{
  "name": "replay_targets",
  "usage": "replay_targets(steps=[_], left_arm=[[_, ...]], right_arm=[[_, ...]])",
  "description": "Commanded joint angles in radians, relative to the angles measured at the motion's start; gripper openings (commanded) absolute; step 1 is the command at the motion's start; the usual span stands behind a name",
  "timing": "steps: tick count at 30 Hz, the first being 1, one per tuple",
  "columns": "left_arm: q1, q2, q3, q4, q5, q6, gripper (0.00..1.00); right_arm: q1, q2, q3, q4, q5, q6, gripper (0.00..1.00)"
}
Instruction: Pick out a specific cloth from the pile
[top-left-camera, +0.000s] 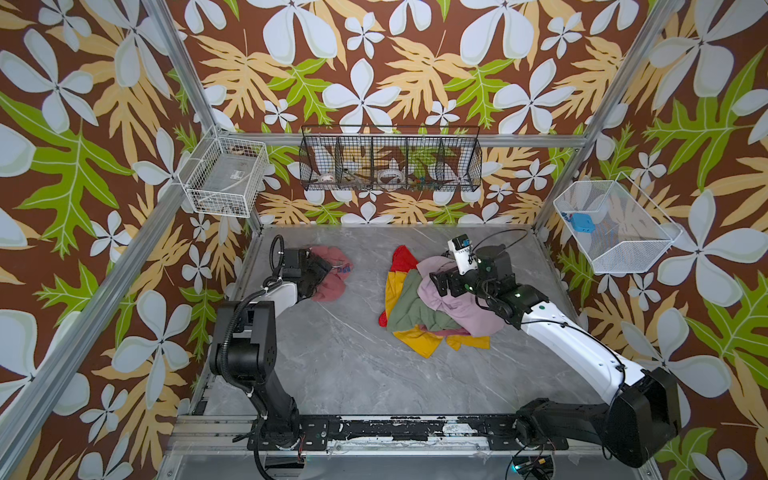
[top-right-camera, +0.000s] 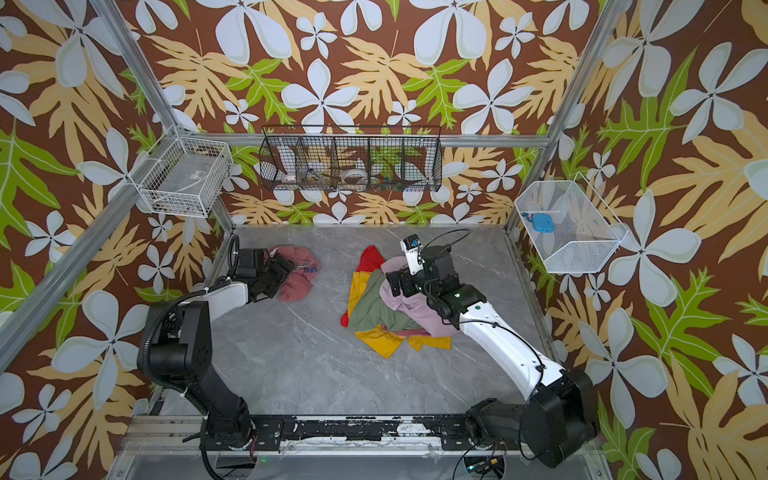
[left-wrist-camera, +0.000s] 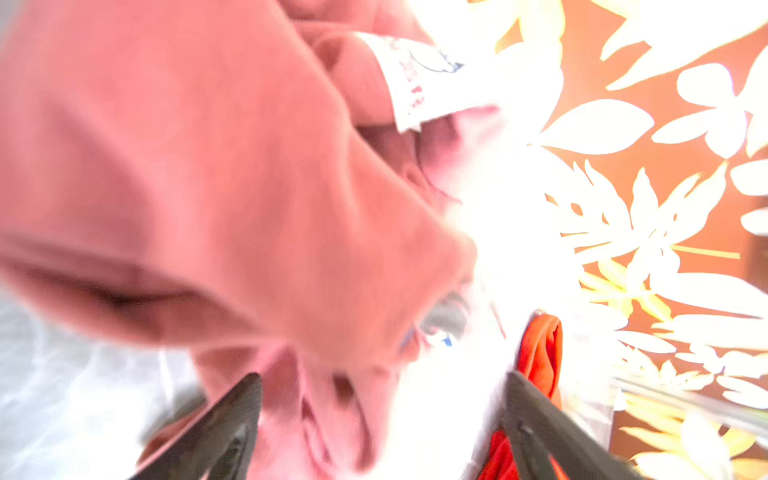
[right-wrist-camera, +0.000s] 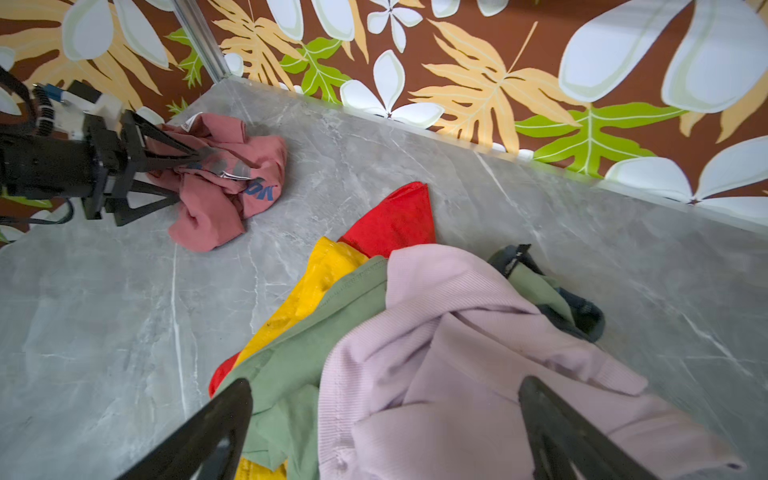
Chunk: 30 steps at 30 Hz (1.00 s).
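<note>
A grey marbled table (top-left-camera: 332, 365) stands inside walls papered with large white flowers and green and tan leaves. On the walls hang a white wire basket (top-left-camera: 224, 174), a black wire basket (top-left-camera: 390, 158) and a white mesh basket (top-left-camera: 615, 224).

In both top views the cloth (top-left-camera: 332, 284) (top-right-camera: 297, 286), dusty salmon pink, lies crumpled on the table's far left part. It is well apart from the pile (top-left-camera: 415, 307) (top-right-camera: 374, 311), which sits right of centre. The left gripper (top-left-camera: 322, 268) reaches over the cloth from its left side. The right gripper (top-left-camera: 442, 282) hangs well above the pile's lilac garment (top-left-camera: 461, 303).

The left wrist view is blurred and overexposed. The cloth (left-wrist-camera: 208, 166) fills most of it, and a white tag (left-wrist-camera: 419, 83) shows at one fold. The 2 dark fingers (left-wrist-camera: 224, 428) stand far apart with cloth lying ahead of the gap, and neither presses it. A red cloth (left-wrist-camera: 540, 353) shows past one finger.

In the right wrist view the cloth (right-wrist-camera: 216, 208) rests on the table near its corner, with its blue print (right-wrist-camera: 262, 193) facing up. The left gripper (right-wrist-camera: 189, 176) has its jaws spread, with 1 finger lying over the cloth and the other at its edge, so nothing is pinched. The right gripper (right-wrist-camera: 386, 415) also has its fingers (right-wrist-camera: 216, 424) wide apart and grasps nothing. Below that gap lies the lilac garment, over green (right-wrist-camera: 299, 353), yellow (right-wrist-camera: 316, 282) and red layers.
</note>
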Motion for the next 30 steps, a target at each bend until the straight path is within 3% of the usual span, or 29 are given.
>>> replay_targets(steps=[1,9,22,30], left_arm=[[-0.001,-0.057,-0.047,-0.002,-0.044,0.038,1.0],[-0.001,-0.216,-0.169,-0.006,-0.109,0.094,1.0],[-0.019,-0.416,-0.299,-0.012,-0.188,0.194,1.0],[-0.029,-0.486,-0.348,-0.011,-0.232,0.273,1.0]], right_arm=[[-0.009,-0.051,-0.067,0.107,0.082,-0.05,1.0],[-0.104,-0.203,-0.327,0.316,0.191,-0.024,1.0],[-0.144,-0.383,-0.609,0.542,0.328,-0.026,0.99],[-0.318,-0.438,-0.786,0.737,0.298,-0.004,1.0]])
